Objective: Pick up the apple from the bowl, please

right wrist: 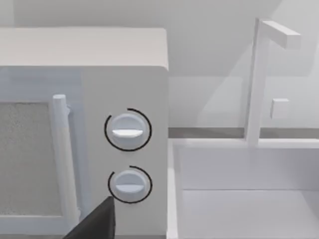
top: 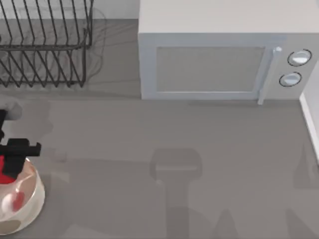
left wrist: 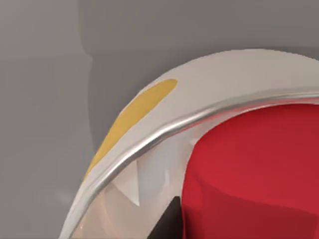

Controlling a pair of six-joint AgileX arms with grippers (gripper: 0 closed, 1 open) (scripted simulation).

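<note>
Rendered kitchen countertop scene. Grey counter (top: 199, 144) runs across the top view. White microwave (top: 224, 55) stands at the back, with a vertical door handle (right wrist: 62, 159) and two round knobs (right wrist: 127, 130) on its right side. Black wire dish rack (top: 45, 42) sits at the back left. Just right of the microwave, a white sink basin (right wrist: 249, 199) with a squared white faucet (right wrist: 259, 79) against a pale wall. Glossy bowl (top: 35, 201) at the counter's left edge.

Left gripper (top: 11, 158) low at table's left edge, wrist pointing down
</note>
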